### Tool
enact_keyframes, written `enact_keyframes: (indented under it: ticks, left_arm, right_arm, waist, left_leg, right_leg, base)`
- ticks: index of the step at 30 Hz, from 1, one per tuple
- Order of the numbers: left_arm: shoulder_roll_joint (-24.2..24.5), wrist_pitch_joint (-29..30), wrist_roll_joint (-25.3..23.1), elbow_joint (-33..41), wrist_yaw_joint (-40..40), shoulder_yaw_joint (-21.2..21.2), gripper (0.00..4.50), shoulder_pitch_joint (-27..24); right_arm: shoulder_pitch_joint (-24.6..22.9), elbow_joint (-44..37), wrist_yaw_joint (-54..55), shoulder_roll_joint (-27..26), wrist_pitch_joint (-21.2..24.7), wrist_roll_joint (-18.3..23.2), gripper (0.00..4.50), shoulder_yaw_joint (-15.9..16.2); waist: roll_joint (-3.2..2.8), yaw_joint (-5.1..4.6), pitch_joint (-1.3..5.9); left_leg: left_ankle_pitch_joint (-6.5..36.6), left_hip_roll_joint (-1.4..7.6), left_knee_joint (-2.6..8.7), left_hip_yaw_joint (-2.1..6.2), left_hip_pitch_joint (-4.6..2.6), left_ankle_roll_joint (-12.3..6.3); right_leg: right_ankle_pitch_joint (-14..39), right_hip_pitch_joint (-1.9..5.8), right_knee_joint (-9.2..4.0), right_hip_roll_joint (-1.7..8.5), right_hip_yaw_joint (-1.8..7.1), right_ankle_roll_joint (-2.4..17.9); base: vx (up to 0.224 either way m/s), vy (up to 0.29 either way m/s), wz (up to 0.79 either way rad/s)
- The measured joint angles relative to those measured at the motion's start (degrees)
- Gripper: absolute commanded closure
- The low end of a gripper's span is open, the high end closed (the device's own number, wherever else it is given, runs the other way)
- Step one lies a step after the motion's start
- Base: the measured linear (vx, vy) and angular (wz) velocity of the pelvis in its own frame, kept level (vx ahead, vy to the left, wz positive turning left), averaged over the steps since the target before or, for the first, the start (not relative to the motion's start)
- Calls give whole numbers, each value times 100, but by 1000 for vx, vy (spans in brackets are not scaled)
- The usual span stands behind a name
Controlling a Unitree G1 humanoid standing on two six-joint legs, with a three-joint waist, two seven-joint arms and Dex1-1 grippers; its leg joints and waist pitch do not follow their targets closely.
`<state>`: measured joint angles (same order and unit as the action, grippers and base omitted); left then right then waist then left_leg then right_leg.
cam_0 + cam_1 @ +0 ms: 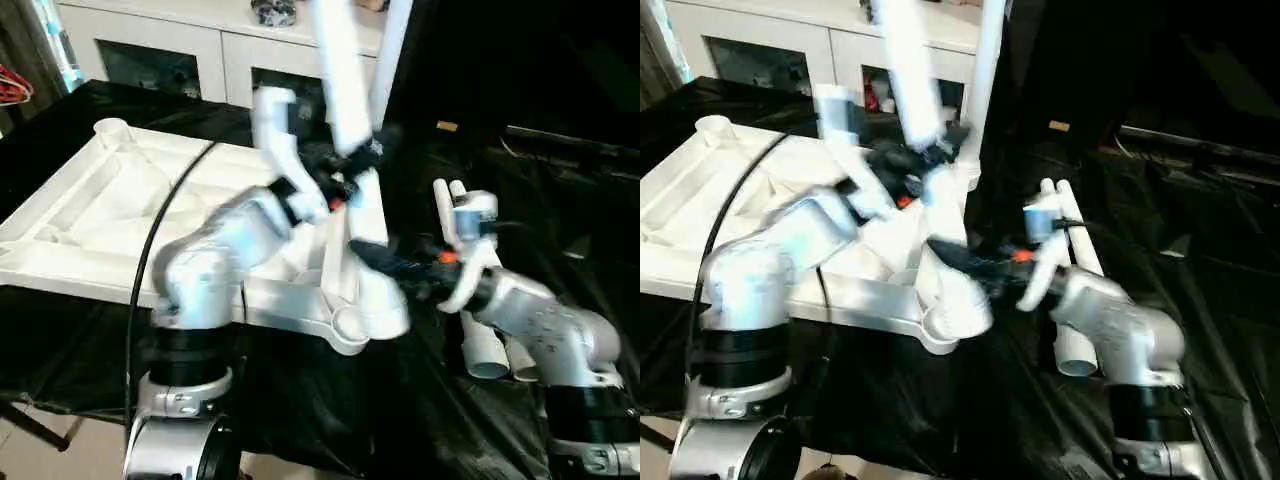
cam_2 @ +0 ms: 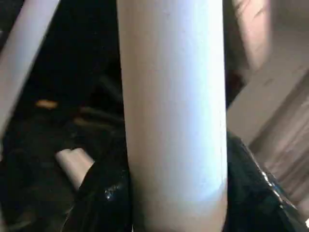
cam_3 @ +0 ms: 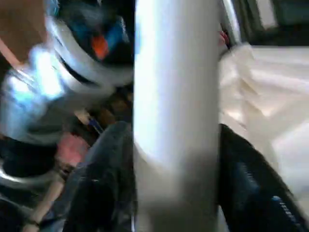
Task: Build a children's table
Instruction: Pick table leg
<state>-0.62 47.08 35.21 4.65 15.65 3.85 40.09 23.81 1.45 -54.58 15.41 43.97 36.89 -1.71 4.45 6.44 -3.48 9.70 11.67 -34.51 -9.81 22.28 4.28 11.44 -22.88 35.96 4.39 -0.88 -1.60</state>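
Left hand (image 1: 350, 165) clamped on a long white tapered plastic tube leg (image 1: 340, 80), black fingers (image 2: 104, 193) pressed to either side of the tube about midway up. Leg stands near upright, slightly tilted, its foot in the air just right of the near right corner socket (image 1: 362, 318) of the white rectangular plastic tabletop (image 1: 90, 215). Right hand (image 1: 375, 258) closed on the same leg lower down; its dark fingers (image 3: 104, 179) flank the tube in the right wrist view.

Tabletop lies ribbed underside up on the black-draped counter (image 1: 330, 410), another rounded socket (image 1: 112, 129) at the far left corner. A second white tube leg (image 1: 392, 50) rises behind the held one, at the tabletop's far right corner. Two more white tube legs (image 1: 480, 345) lie side by side on the black cloth, just right of the tabletop, partly under the right forearm.

White glass-door cabinet (image 1: 190, 55) stands behind the counter. Black cable (image 1: 160, 225) arcs over the left arm.
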Motion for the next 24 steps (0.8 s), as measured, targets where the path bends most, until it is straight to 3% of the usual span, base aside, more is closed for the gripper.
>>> enact_keyframes:
  ticks: [3,5,8,11,14,24]
  left_arm:
    - [183,-138,-578,-6,-353,-265,264,74]
    - [263,-262,-991,-64,-672,-366,265,125]
    - [283,-331,-1194,-101,-833,-455,266,138]
    - [304,-375,-1365,-111,-910,-577,267,155]
    - [328,-447,-1541,-156,-987,-642,267,199]
    - [324,-521,-1758,-168,-1024,-714,268,230]
  right_arm:
    - [165,146,372,-87,-261,-560,144,396]
    - [378,369,837,-349,-418,-990,144,704]
    - [635,776,1448,-662,-444,-1268,144,839]
    - [866,1090,1815,-891,-495,-1413,144,849]
    - [1002,1329,1996,-1082,-568,-1445,177,843]
    - [1066,1503,1991,-1148,-858,-1559,249,906]
  waist:
    - [0,-35,0]
    - [0,-110,0]
    - [0,-130,0]
    - [1,-115,0]
    - [3,-129,-1]
    - [4,-128,-2]
  left_leg:
    - [-4,4,0,1,-2,6]
    - [-12,9,4,3,0,20]
    - [-13,9,5,2,4,22]
    - [-13,9,5,-1,14,22]
    - [-13,9,5,-2,17,22]
    - [-15,11,5,-5,17,24]
  right_leg:
    - [-2,-1,2,-4,0,0]
    - [-6,-8,6,-9,-3,2]
    - [-6,-11,6,-8,-4,3]
    - [-6,-13,1,-8,-5,3]
    - [-6,-16,0,-8,-5,3]
    - [-8,-17,5,-8,-7,4]
  base:
    - [0,0,0]
    - [0,0,0]
    - [0,0,0]
    - [0,0,0]
    - [0,0,0]
    - [0,0,0]
